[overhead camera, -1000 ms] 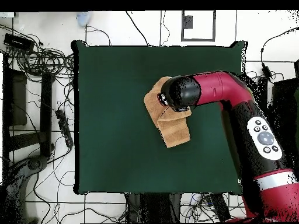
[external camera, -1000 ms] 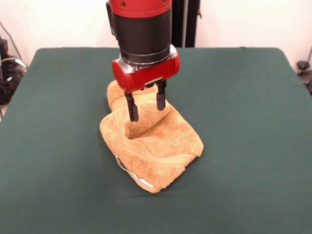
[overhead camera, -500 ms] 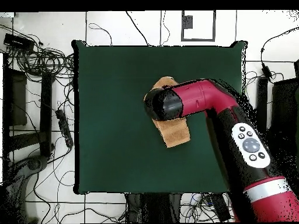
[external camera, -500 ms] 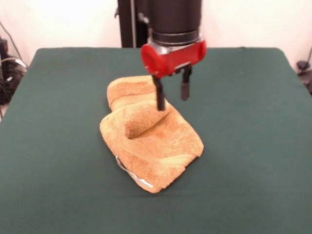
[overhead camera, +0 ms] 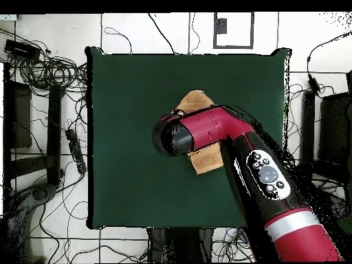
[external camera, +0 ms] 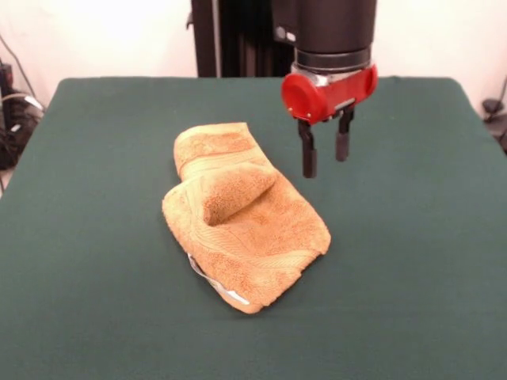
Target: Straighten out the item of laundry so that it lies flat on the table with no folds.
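We see the orange-tan terry towel (external camera: 242,218) lying crumpled a little left of centre on the dark green counter (external camera: 412,261) in the front view, folded over itself in several layers, with one rolled flap (external camera: 234,190) standing up at its middle. A white label (external camera: 235,296) peeks out along its lower edge, toward the bottom of the frame. The red and black arm (external camera: 333,39) comes down at upper right of centre, and its claw (external camera: 325,154) hangs above the bare green surface just right of the towel, touching nothing. We see its two dark fingers (external camera: 309,158) standing apart with a clear gap between them, and nothing held. From overhead, the arm (overhead camera: 227,148) slants up from the lower right and covers the middle of the towel (overhead camera: 206,161), so only the cloth's upper and lower ends show near the centre of the counter (overhead camera: 130,103).
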{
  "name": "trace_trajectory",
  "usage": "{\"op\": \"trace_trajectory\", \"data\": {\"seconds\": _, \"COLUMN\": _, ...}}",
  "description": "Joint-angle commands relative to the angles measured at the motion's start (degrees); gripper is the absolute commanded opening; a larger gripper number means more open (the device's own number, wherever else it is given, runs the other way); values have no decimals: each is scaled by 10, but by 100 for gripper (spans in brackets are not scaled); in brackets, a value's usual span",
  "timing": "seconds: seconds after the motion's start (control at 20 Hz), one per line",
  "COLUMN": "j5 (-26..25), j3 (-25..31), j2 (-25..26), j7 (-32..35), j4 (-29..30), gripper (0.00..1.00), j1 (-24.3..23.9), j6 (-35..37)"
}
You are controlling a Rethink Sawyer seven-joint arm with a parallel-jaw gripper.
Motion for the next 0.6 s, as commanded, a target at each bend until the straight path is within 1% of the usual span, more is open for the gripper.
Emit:
{"op": "trace_trajectory", "data": {"seconds": 0.05, "j5": 18, "j3": -51, "j2": 35, "j7": 147, "j4": 41, "gripper": 100, "j1": 30, "j6": -53}}
{"op": "trace_trajectory", "data": {"seconds": 0.2, "j5": 23, "j3": -59, "j2": 44, "j7": 135, "j4": 36, "gripper": 100, "j1": 32, "j6": -64}}
{"op": "trace_trajectory", "data": {"seconds": 0.5, "j5": 36, "j3": -66, "j2": 37, "j7": 110, "j4": 31, "gripper": 100, "j1": 33, "j6": -56}}
{"op": "trace_trajectory", "data": {"seconds": 0.6, "j5": 41, "j3": -77, "j2": 32, "j7": 115, "j4": 28, "gripper": 100, "j1": 36, "j6": -54}}
